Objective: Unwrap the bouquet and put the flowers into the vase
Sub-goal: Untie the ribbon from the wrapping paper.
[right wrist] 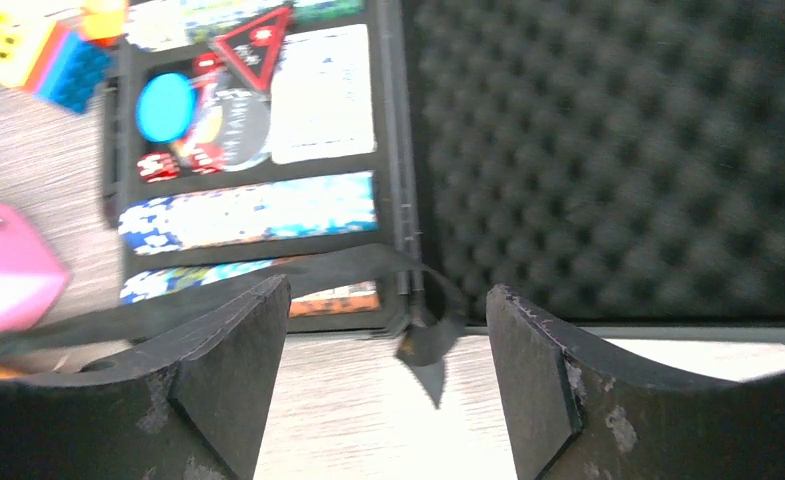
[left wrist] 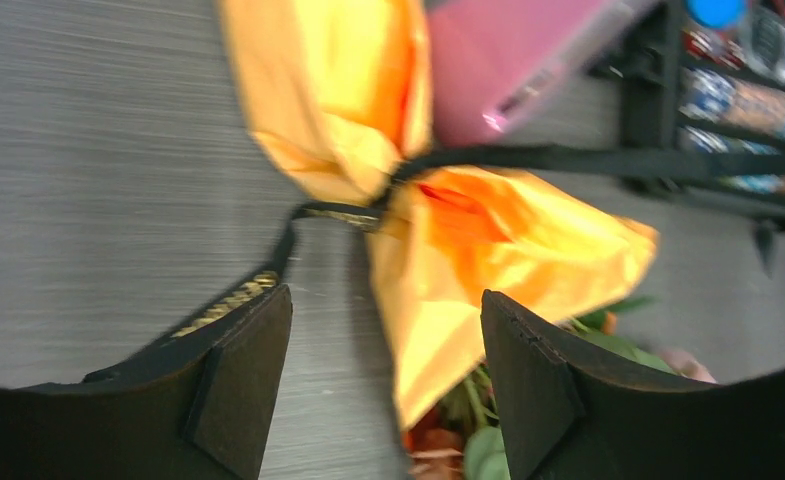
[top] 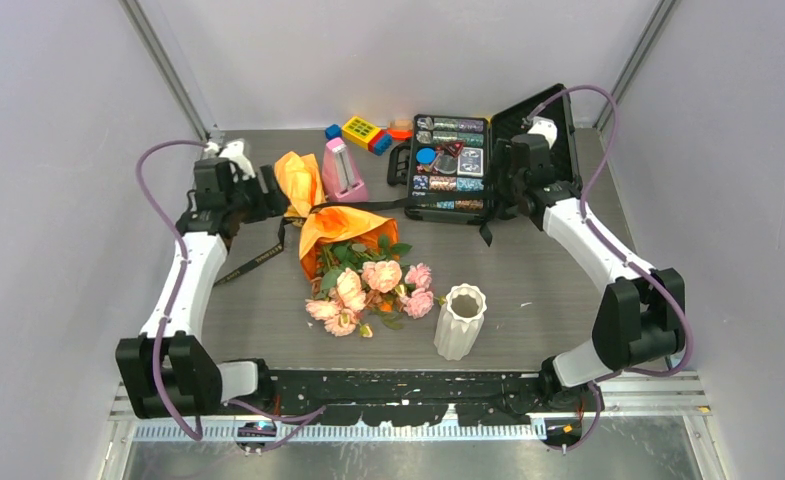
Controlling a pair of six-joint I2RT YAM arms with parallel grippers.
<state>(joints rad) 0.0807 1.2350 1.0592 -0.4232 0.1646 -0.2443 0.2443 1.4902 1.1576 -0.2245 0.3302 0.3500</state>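
While the bouquet [top: 353, 250] lies wrapped on the tabletop [top: 548, 270] near the vase [top: 460, 322], I see my left claw [left wrist: 385, 292] and right claw [right wrist: 388, 285] both spread wide, holding nothing.

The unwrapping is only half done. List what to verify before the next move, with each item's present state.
1. Left fingers open and holding nothing: ok.
2. Right fingers open and holding nothing: ok.
3. Black ribbon off the crinkled orange paper wrap: not ok, it crosses the pinched neck.
4. Pink and peach roses free of the wrap: not ok, the stems sit inside it.
5. White ribbed vase upright and apart from the roses: ok.
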